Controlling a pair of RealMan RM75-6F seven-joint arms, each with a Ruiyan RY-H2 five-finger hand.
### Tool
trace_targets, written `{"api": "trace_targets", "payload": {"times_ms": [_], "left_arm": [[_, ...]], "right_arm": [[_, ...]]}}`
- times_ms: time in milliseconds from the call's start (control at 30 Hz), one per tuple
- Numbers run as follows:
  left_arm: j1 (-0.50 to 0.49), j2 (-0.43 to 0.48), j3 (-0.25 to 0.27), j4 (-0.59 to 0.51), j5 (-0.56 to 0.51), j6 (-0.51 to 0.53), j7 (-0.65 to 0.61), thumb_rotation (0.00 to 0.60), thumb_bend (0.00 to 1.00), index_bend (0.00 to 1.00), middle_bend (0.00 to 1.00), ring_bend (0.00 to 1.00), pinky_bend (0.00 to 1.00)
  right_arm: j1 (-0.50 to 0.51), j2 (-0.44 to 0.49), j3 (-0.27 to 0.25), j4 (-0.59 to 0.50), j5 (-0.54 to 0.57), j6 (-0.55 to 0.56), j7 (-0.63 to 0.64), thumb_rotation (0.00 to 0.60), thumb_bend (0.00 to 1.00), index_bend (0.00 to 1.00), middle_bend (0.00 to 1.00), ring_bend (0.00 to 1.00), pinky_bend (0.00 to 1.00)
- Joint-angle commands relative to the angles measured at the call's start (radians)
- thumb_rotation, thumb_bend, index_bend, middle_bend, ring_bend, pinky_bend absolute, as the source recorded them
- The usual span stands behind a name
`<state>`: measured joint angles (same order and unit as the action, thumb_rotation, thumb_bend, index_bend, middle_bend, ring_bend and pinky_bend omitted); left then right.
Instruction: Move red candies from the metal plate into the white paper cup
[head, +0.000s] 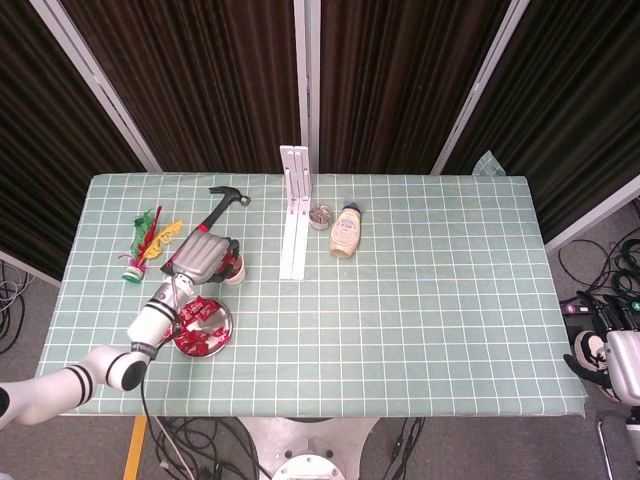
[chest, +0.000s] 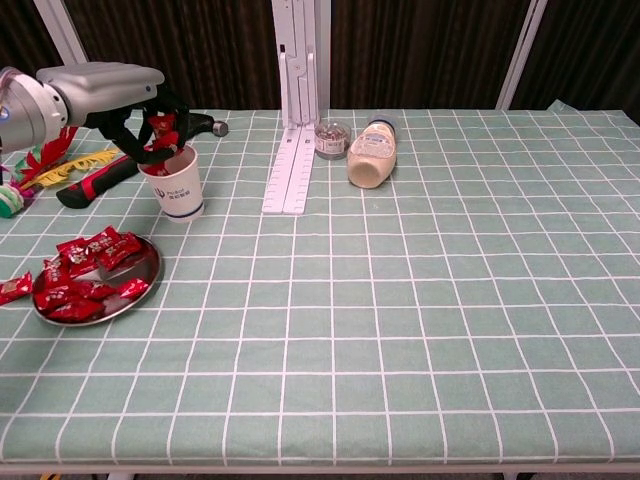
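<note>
— Where is the candy?
— At upper left, the left hand (chest: 150, 120) pinches a red candy (chest: 163, 133) above the white paper cup (chest: 174, 183).
— What remains?
— Many candies remain on the metal plate (chest: 146, 282), lower left.

held candy: a red wrapped candy (chest: 163, 133) is pinched in the fingertips of the left hand (chest: 140, 105), right over the cup's mouth, its lower end at about rim level.
white paper cup: the white paper cup (chest: 173, 183) stands upright with a dark band near its base and a small print on its side; its open rim sits directly beneath the fingers (chest: 150, 152), which curl down around it.
metal plate: the round, shallow, shiny metal plate (chest: 146, 282) lies flat, nearer the camera than the fingers and well apart from them.
plate candies: a heap of red candies (chest: 85, 270) in glossy wrappers covers most of the plate.
stray candy: one red piece (chest: 12, 289) lies on the cloth just outside the plate's far-left edge.
</note>
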<state>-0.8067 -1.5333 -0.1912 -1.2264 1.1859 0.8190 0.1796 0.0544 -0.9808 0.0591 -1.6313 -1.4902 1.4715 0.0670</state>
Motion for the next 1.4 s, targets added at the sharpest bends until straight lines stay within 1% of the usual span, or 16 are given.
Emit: {"api": "trace_targets", "payload": {"times_ms": [33, 167, 333, 567, 633, 733, 900, 967, 1067, 1133, 1233, 1333, 1400], "left_arm": [[-0.003, -0.001, 0.002, -0.007, -0.008, 0.004, 0.015, 0.600, 0.44, 0.52, 0.58, 0.58, 1.00], [-0.006, 0.007, 0.005, -0.020, -0.021, 0.005, 0.045, 0.600, 0.44, 0.51, 0.57, 0.56, 1.00], [-0.006, 0.021, 0.011, -0.044, -0.056, 0.010, 0.103, 0.600, 0.42, 0.46, 0.52, 0.53, 1.00], [0.005, 0.040, 0.021, -0.083, -0.085, 0.027, 0.139, 0.600, 0.41, 0.41, 0.47, 0.51, 1.00], [0.024, 0.053, 0.016, -0.111, -0.081, 0.067, 0.128, 0.600, 0.39, 0.38, 0.45, 0.50, 1.00], [0.066, 0.089, 0.013, -0.161, -0.064, 0.139, 0.095, 0.600, 0.37, 0.36, 0.44, 0.50, 1.00], [0.155, 0.161, 0.035, -0.231, -0.013, 0.258, 0.038, 0.600, 0.35, 0.35, 0.45, 0.50, 1.00], [0.196, 0.191, 0.054, -0.257, 0.016, 0.306, 0.017, 0.600, 0.34, 0.35, 0.46, 0.50, 1.00], [0.254, 0.220, 0.091, -0.279, 0.068, 0.374, -0.011, 0.600, 0.31, 0.39, 0.51, 0.52, 1.00], [0.287, 0.229, 0.122, -0.283, 0.101, 0.403, -0.023, 0.600, 0.28, 0.43, 0.58, 0.57, 1.00], [0.310, 0.238, 0.168, -0.283, 0.137, 0.389, -0.026, 0.600, 0.25, 0.47, 0.66, 0.64, 1.00], [0.320, 0.249, 0.207, -0.281, 0.145, 0.345, -0.009, 0.600, 0.20, 0.48, 0.71, 0.69, 1.00], [0.329, 0.248, 0.222, -0.275, 0.149, 0.333, -0.008, 0.600, 0.19, 0.48, 0.75, 0.71, 1.00]], "right_arm": [[-0.002, 0.000, -0.001, 0.000, 0.000, 0.001, 0.000, 0.600, 0.08, 0.12, 0.23, 0.12, 0.38], [-0.004, 0.002, -0.001, -0.001, -0.001, 0.005, 0.001, 0.600, 0.08, 0.12, 0.23, 0.12, 0.38], [-0.002, 0.002, -0.001, -0.002, -0.003, 0.003, 0.001, 0.600, 0.08, 0.12, 0.23, 0.12, 0.39], [-0.003, 0.001, -0.001, -0.002, -0.006, 0.006, 0.002, 0.600, 0.08, 0.12, 0.23, 0.12, 0.39], [-0.003, 0.002, -0.001, -0.002, -0.007, 0.008, 0.003, 0.600, 0.08, 0.12, 0.23, 0.12, 0.39], [-0.003, 0.003, 0.000, -0.002, -0.005, 0.007, 0.003, 0.600, 0.08, 0.12, 0.23, 0.12, 0.39], [-0.002, 0.004, 0.000, -0.001, -0.012, 0.010, 0.005, 0.600, 0.08, 0.12, 0.23, 0.12, 0.39], [0.000, 0.003, 0.000, -0.001, -0.017, 0.009, 0.006, 0.600, 0.08, 0.12, 0.23, 0.12, 0.39], [0.000, 0.002, -0.001, 0.000, -0.021, 0.011, 0.008, 0.600, 0.08, 0.12, 0.23, 0.12, 0.39], [0.000, 0.002, 0.000, 0.000, -0.021, 0.012, 0.008, 0.600, 0.08, 0.12, 0.23, 0.12, 0.39], [0.002, 0.001, -0.002, 0.000, -0.024, 0.009, 0.007, 0.600, 0.08, 0.12, 0.23, 0.12, 0.39], [0.003, 0.001, -0.003, -0.002, -0.028, 0.009, 0.006, 0.600, 0.08, 0.12, 0.23, 0.12, 0.39], [0.002, 0.002, -0.003, -0.003, -0.028, 0.013, 0.007, 0.600, 0.08, 0.12, 0.23, 0.12, 0.39]]}}
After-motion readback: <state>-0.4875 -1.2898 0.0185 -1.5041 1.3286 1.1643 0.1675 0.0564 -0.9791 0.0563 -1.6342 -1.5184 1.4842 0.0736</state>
